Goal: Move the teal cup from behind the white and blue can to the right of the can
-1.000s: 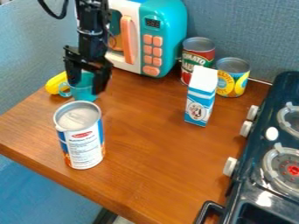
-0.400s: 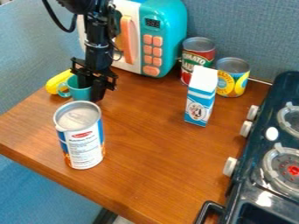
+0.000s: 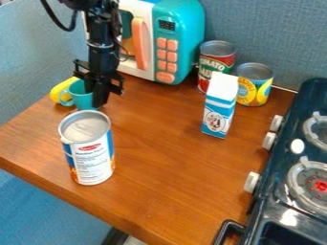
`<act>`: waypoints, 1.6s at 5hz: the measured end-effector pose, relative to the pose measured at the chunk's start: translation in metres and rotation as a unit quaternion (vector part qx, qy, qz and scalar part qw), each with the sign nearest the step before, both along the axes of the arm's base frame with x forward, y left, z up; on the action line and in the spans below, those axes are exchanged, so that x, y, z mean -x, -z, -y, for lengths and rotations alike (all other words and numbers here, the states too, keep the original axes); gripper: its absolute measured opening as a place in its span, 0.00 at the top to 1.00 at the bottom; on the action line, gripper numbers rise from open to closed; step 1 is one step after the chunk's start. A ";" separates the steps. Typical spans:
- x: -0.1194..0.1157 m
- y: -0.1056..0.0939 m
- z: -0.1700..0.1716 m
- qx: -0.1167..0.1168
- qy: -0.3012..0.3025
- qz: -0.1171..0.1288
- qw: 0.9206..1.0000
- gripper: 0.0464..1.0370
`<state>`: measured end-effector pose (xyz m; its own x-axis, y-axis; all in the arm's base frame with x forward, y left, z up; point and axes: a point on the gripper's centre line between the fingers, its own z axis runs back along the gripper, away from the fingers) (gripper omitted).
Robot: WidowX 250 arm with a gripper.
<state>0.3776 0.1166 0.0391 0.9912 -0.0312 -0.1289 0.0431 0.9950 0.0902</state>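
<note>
Hanging down at the upper left of the view, the pincer (image 3: 97, 97) close against the camera-right side of the teal cup (image 3: 79, 98) and partly in front of it. From the pincer, look just to the camera's left for the cup, near the far left edge of the wooden surface (image 3: 166, 167). Seems upright, with a short vertical axis roughly in line with the pincer's downward slant, and with the handle (image 3: 62, 98) on the side away from the pincer. The pincer is closing or closed, seemingly on the cup.

Just behind the cup, partly hidden by it, a yellow thing (image 3: 58, 90) with its long axis slanting up toward the camera's right. Nearer the camera, 1 tall can (image 3: 92, 160) with a white label panel, a red oval, small dark print, and blue and orange bands.

Farther right, beyond the microwave (image 3: 188, 31) with its orange buttons, 2 more cans: 1 red-and-green can (image 3: 214, 63) with large white lettering, and 1 yellow-and-blue can (image 3: 257, 93) with round label pictures. In front of both, 1 upright white-and-blue carton (image 3: 217, 119) with a black-and-white emblem. At the right edge, a dark stove (image 3: 275, 165) with pale knobs.
</note>
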 end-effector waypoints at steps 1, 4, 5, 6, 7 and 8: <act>0.005 -0.028 0.004 0.003 0.004 0.057 0.998 0.93; 0.037 -0.107 0.105 0.030 0.148 0.115 0.982 0.93; 0.066 -0.108 0.145 0.038 0.213 0.101 0.971 0.93; 0.087 -0.098 0.152 0.030 0.240 0.080 0.967 0.93; 0.090 -0.087 0.160 0.031 0.266 0.078 0.960 0.93; 0.086 -0.061 0.167 0.024 0.307 0.053 0.950 0.93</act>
<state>0.2918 -0.0508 0.0997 0.7911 -0.6115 -0.0134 0.6104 0.7879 0.0814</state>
